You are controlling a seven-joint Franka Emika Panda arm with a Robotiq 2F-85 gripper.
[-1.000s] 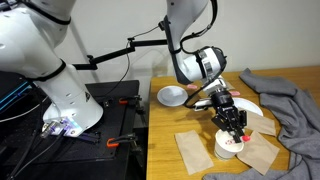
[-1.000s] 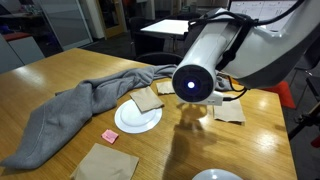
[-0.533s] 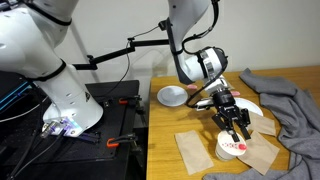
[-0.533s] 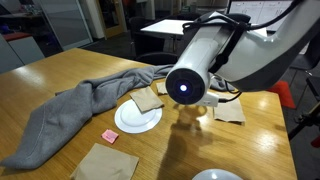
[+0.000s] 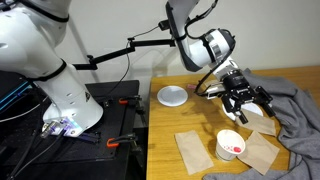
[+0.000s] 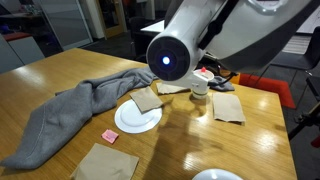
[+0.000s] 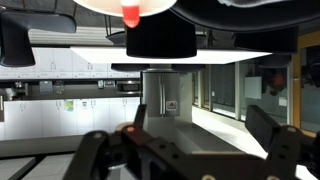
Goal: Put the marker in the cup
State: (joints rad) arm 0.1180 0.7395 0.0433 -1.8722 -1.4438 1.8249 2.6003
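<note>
The white paper cup (image 5: 230, 145) stands on the wooden table between tan paper pieces. The red-and-white marker (image 5: 232, 150) lies inside it. My gripper (image 5: 243, 101) hangs open above and behind the cup, holding nothing. In an exterior view the cup (image 6: 200, 90) shows just past the arm's round joint. The wrist view looks out across the room; the cup's rim (image 7: 140, 6) sits at the top edge with the marker's red tip (image 7: 131, 14) showing. The gripper (image 7: 190, 160) has its fingers (image 7: 283, 150) spread wide at the bottom.
A white plate (image 5: 172, 96) lies near the table's edge. Another plate (image 6: 137, 118) carries tan paper (image 6: 148, 99). A grey cloth (image 5: 290, 100) (image 6: 80, 110) covers part of the table. Tan paper pieces (image 5: 193, 150) (image 5: 262, 152) flank the cup.
The gripper was shut low over the cup; it has opened, the marker now sits in the cup, and the gripper has risen up and back from it.
</note>
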